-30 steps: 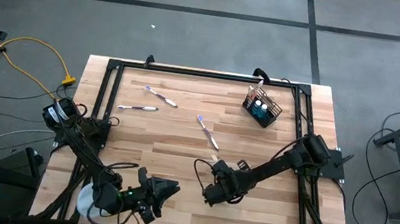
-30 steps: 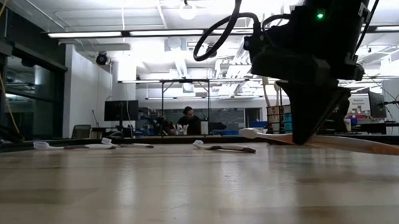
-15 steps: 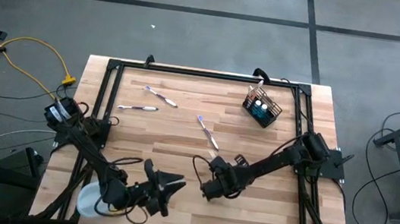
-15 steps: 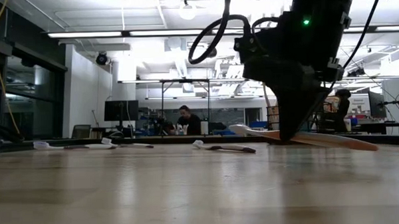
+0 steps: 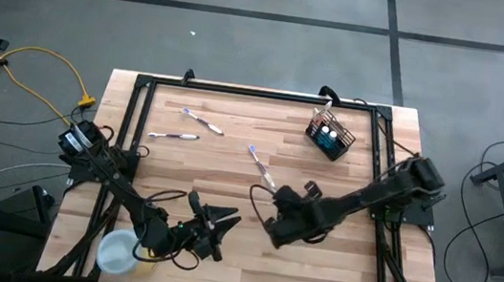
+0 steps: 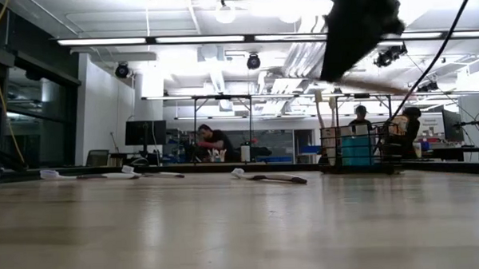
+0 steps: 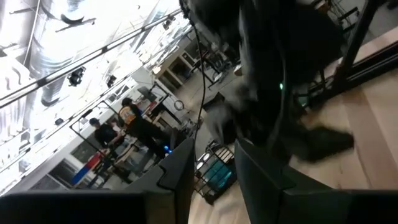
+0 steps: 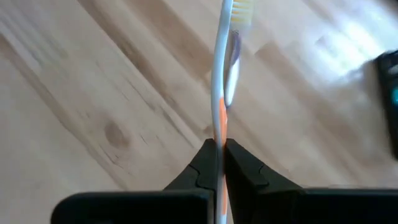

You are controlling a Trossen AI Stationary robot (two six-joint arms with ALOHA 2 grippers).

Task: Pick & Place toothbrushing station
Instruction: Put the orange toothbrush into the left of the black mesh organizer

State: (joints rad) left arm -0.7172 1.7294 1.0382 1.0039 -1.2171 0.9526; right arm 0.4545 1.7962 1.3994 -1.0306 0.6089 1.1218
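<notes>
Two toothbrushes (image 5: 186,125), thin and pale with purple accents, lie at the far left of the table (image 5: 217,272). A third toothbrush (image 5: 261,166) lies near the table's middle. The black wire-mesh holder (image 5: 330,134) stands at the far right, holding two small blue tubes (image 5: 328,132) and one upright brush.

The left gripper (image 5: 222,226) hovers over the near-left part of the table, its fingers apart and empty; the left wrist view shows a gap between the two dark fingers (image 7: 177,177). Beside that arm sits a white-topped cylinder (image 5: 118,250) at the near-left edge.

The right gripper (image 8: 218,152) is clamped on a white-and-orange toothbrush (image 8: 222,62), as the right wrist view shows: the handle is pinched between the fingertips and the bristle head points away over the third toothbrush. In the high view this brush is hidden under the arm. The low view shows the right arm raised above the table, with the held brush blurred.

The holder stands well apart from the right gripper, farther off and to the right.
</notes>
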